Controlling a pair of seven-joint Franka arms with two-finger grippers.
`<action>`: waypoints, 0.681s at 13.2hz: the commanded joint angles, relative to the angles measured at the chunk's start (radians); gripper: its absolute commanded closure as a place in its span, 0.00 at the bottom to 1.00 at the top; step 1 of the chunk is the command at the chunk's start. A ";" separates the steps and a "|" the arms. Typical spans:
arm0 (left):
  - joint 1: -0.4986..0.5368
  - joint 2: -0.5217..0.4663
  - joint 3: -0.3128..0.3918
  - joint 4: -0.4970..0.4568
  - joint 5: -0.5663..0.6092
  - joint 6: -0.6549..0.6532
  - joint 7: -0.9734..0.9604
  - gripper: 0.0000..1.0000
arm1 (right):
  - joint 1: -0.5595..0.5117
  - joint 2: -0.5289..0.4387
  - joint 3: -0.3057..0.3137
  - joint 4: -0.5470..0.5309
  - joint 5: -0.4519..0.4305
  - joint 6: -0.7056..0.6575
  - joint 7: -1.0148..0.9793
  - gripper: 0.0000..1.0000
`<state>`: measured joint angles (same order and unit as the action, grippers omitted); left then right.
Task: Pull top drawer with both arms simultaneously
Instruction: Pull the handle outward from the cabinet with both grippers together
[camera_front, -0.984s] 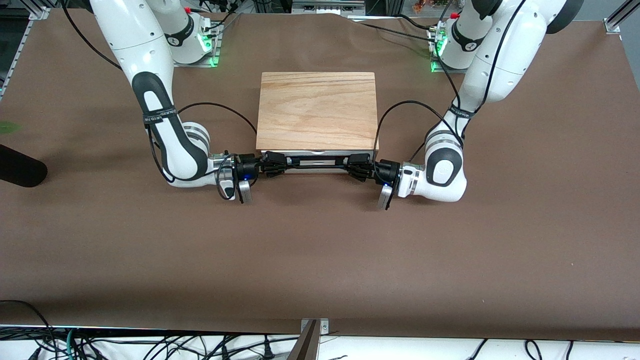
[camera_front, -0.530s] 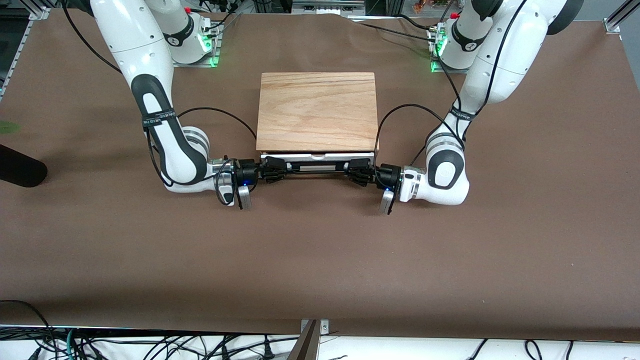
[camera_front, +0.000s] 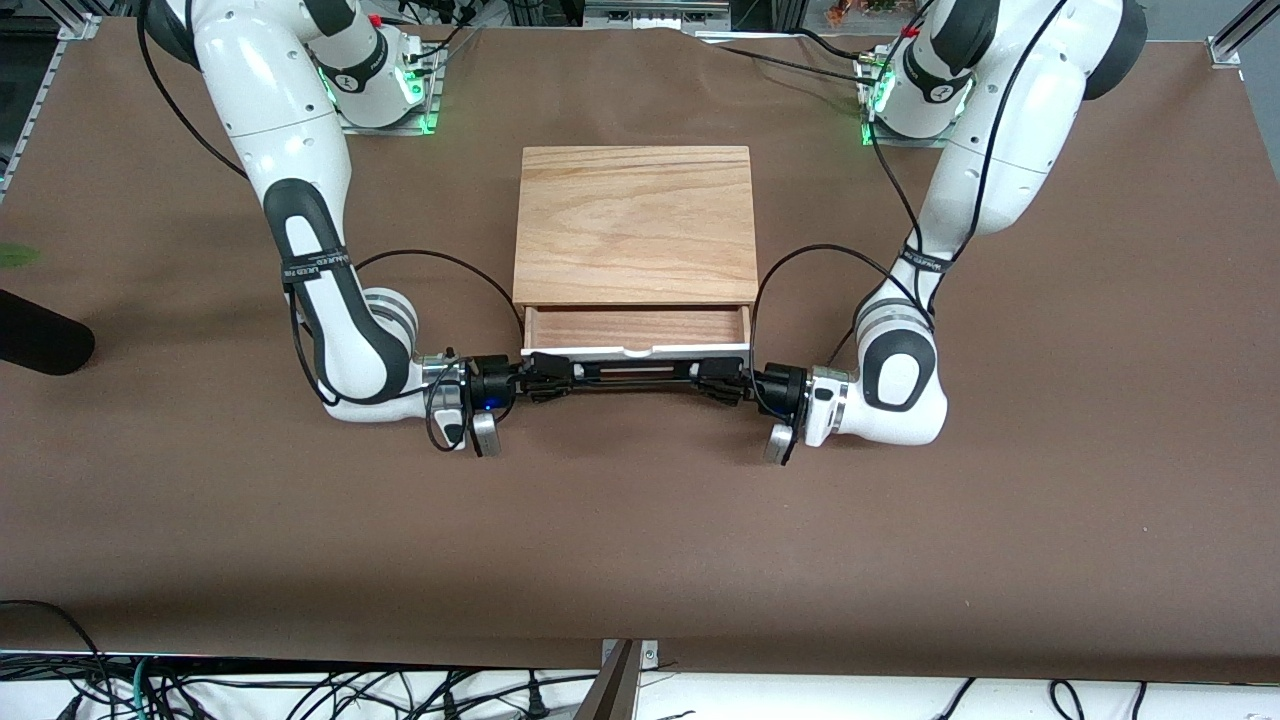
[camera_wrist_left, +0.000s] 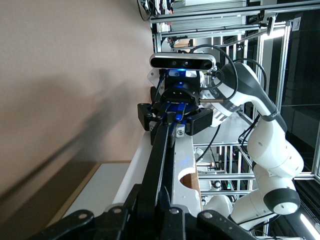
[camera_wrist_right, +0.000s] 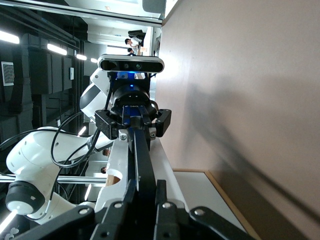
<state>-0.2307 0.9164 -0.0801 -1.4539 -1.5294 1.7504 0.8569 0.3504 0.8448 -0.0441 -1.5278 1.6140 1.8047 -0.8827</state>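
1. Top drawer (camera_front: 636, 330) sits partly pulled out of the wooden cabinet (camera_front: 634, 222) mid-counter.
2. Left end effector (camera_front: 722, 380) clamps one end of its black handle (camera_front: 635, 373).
3. Right end effector (camera_front: 548, 379) clamps the handle's other end.

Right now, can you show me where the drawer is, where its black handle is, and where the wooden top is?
top drawer (camera_front: 636, 327), front view, on its bare wood floor.
black handle (camera_front: 635, 372), front view, on the middle of the bar between the two grippers.
wooden cabinet top (camera_front: 636, 222), front view, on the middle of the board.
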 joint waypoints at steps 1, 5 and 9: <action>0.007 0.041 0.020 0.145 -0.029 0.090 -0.102 0.91 | -0.017 0.056 0.010 0.164 0.034 0.057 0.065 1.00; 0.005 0.079 0.048 0.239 -0.028 0.093 -0.159 0.91 | -0.030 0.102 0.009 0.248 0.035 0.087 0.080 1.00; 0.004 0.133 0.059 0.325 -0.028 0.096 -0.179 0.91 | -0.031 0.105 0.010 0.267 0.035 0.117 0.088 1.00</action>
<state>-0.2435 1.0000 -0.0469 -1.2739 -1.5283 1.7807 0.7750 0.3442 0.9267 -0.0449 -1.3561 1.6100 1.8683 -0.8196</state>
